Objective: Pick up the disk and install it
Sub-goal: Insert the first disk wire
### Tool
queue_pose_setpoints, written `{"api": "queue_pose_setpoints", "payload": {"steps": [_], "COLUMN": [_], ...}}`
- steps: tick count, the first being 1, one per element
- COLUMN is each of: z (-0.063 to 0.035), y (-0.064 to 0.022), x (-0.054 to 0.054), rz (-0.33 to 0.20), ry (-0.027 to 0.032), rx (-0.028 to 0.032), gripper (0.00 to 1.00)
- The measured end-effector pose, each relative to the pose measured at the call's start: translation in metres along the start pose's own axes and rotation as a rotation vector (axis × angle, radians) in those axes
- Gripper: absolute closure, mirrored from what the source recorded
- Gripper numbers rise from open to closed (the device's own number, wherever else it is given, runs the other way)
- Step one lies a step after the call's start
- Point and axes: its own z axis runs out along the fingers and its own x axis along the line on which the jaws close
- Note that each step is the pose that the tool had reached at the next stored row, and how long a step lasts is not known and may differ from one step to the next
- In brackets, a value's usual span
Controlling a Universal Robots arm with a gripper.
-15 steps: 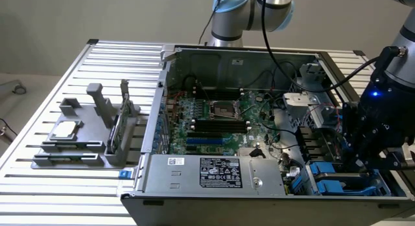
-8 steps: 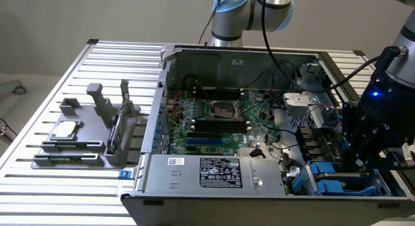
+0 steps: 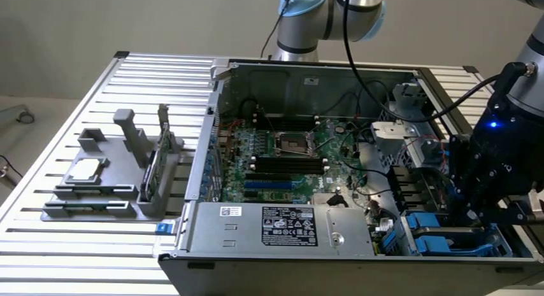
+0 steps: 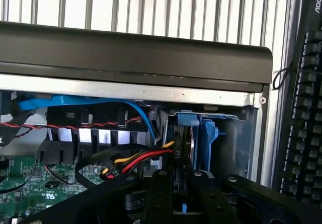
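While the disk (image 4: 182, 153) stands on edge between blue rails in the drive bay at the computer case's (image 3: 255, 261) five o'clock corner in the exterior view, the gripper (image 4: 180, 183) pinches the cable's black plug from above, beside the power supply (image 3: 281, 227), motherboard (image 3: 281, 159) at centre.

Wall (image 3: 127, 22): plain pale grey, far behind my claw.
Table (image 3: 76, 258): ribbed silver slats, spreading well off to the side of my claw.
Floor (image 3: 25, 108): beige, beyond the table's left edge in the exterior view.
Light: even, soft.
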Motion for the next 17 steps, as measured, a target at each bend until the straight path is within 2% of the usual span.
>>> {"api": "queue_pose_setpoints", "payload": {"steps": [5, 11, 12, 14, 15, 17], "z": [0.0, 0.0001, -0.0001, -0.001, -0.0014, -0.0027], "y": [0.0005, 0.0018, 0.0018, 0.0019, 0.0019, 0.002], "x": [-0.0001, -0.0003, -0.0003, -0.0004, -0.0004, -0.0005], "rz": [0.0, -0.001, -0.001, -0.001, -0.002, -0.002], "ry": [0.0001, 0.0009, 0.0009, 0.0008, 0.001, 0.0011], "rx": [0.0033, 0.0121, 0.0135, 0.0157, 0.017, 0.0197], "gripper": [0.82, 0.81, 0.75, 0.75, 0.68, 0.68]}}
